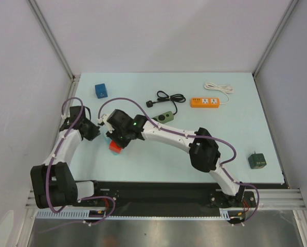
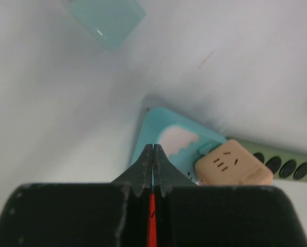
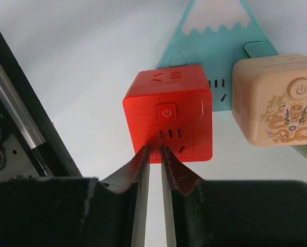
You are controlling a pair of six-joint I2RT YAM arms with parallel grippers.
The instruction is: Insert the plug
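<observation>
The red cube (image 3: 168,116), taken as the plug, lay at the near corner of the teal mountain strip (image 3: 220,46), apparently unseated. My right gripper (image 3: 154,149) stood narrow at its near face, presumably to steer it; hold unclear. My left gripper (image 2: 152,149) was shut, idle near the strip

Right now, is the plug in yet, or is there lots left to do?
Not yet. Nothing looks done: the black plug lies loose on the table, in no socket. In hand: the right gripper has its jaws nearly together at the red socket cube; the left gripper is shut. Left: grabbing and inserting the plug.
</observation>
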